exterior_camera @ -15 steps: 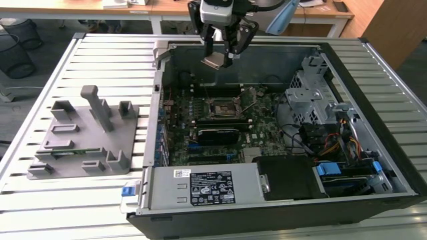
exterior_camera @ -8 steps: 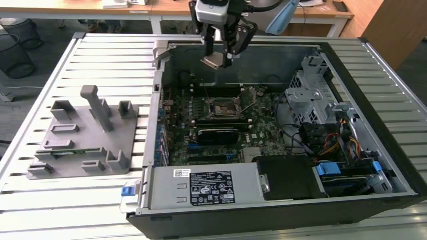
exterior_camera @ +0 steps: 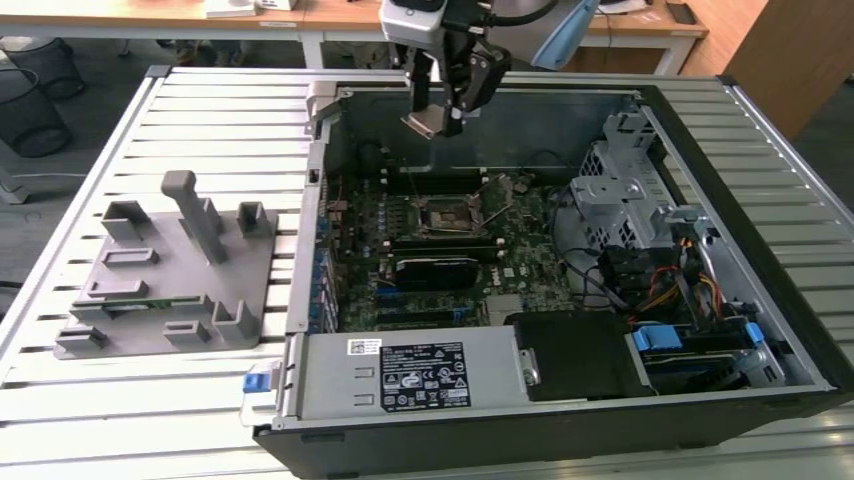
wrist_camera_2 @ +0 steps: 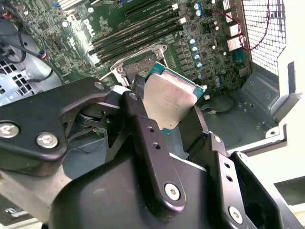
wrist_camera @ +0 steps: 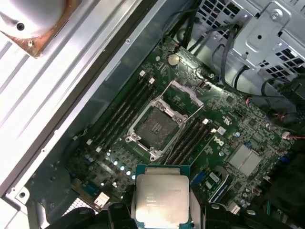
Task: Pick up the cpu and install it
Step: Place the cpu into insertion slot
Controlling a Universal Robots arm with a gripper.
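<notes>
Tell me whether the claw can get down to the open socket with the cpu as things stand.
Probably yes. The claw holds the cpu above the case, and the socket lies uncovered with nothing over it.

The cpu has a smooth, satiny silver metal top; the claw is matt black.

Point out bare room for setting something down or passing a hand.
Bare slats of the white metal table lie around the grey plastic fixture, and along the black computer case on the exterior view's right. Inside, boards and cables crowd; only the open socket lies bare. The gripper holds the shiny silver cpu above the case.
</notes>
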